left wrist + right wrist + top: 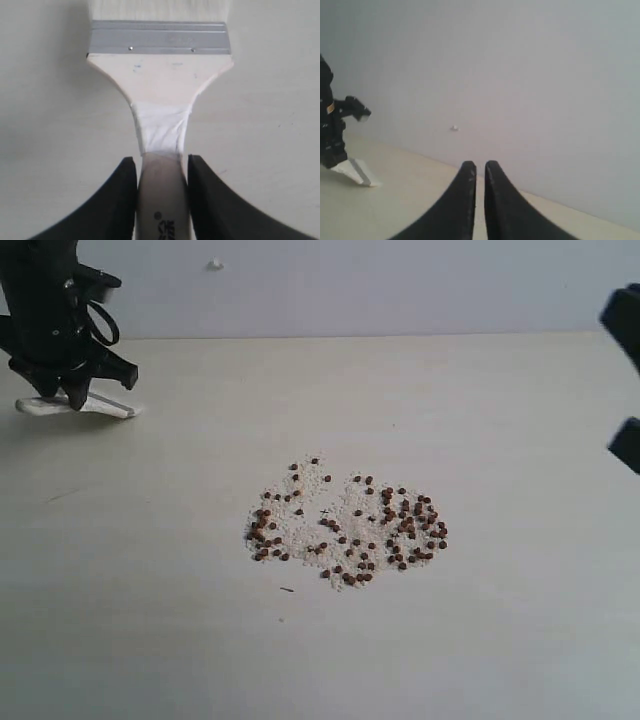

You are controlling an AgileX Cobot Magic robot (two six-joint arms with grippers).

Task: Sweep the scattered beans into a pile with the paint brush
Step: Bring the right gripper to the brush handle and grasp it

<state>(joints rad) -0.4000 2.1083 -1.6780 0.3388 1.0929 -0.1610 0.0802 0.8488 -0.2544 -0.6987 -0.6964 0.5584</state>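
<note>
Beans (350, 525) lie in a loose, wide patch at the middle of the table (480, 640), mixed with fine whitish grains (300, 530). They sit thicker on the patch's right side and along its left edge, thinner between, with a few strays at the rim.

My left gripper (161, 165) pinches the brush (160, 75) by its pale wooden handle, one black finger on each side, just below a wrap of white tape (162, 127). Past the tape the handle flares out to the silver ferrule (160, 37), and the off-white bristles (160, 9) run out of the wrist view. In the exterior view this gripper stands at the far left of the table, well apart from the beans, with the brush's pale end low on the tabletop beneath it. Whether the bristles press on the surface I cannot tell.

My right gripper (480, 167) has its fingers all but pressed together, only a thin slit between them, and nothing in it. It points toward the pale wall (520, 75), raised above the table. In the exterior view only dark parts of my right arm (622, 320) show at the right edge, away from the beans.
</note>
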